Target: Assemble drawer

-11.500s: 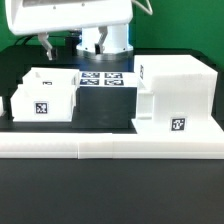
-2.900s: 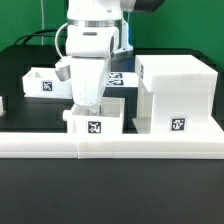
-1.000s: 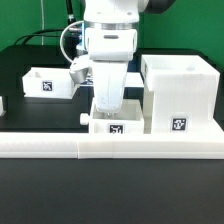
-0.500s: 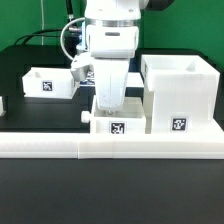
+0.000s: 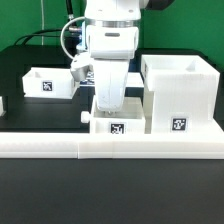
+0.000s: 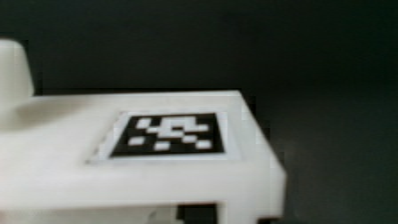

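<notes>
Exterior view showed the small drawer box (image 5: 118, 126) against the white front rail (image 5: 50, 143), just beside the drawer case (image 5: 180, 95), toward the exterior view's left of it. The gripper (image 5: 106, 112) sat low at the box's rear; whether its fingers were clamped or parted could not be told. A second drawer box (image 5: 48, 82) lay well apart.

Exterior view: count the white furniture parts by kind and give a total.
Small drawer boxes: 2, the front drawer box and the back drawer box.
Large drawer case: 1.
Total: 3, leaving out a cut-off white sliver at the exterior view's left edge.
</notes>
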Tool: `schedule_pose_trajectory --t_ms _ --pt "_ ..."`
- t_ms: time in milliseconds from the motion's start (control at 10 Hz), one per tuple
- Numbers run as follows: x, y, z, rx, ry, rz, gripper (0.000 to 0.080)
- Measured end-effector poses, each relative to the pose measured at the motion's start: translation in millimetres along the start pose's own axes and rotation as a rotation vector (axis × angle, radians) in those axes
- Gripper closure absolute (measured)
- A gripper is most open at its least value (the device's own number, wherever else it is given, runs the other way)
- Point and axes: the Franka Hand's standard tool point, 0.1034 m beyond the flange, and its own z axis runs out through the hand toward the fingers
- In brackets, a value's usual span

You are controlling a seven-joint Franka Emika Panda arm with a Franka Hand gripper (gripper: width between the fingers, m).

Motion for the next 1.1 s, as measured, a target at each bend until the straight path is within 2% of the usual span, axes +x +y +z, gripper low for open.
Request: schedule_pose_trajectory --t_ms 200,800,1100 --pt "5.9 -1.8 0.2 0.008 -0.007 -0.031 0.0758" --pt "7.2 -2.4 1.0 0.004 -0.005 -0.030 0.0758" --pt "12.8 -3.3 1.8 0.005 -0.009 -0.060 0.0758"
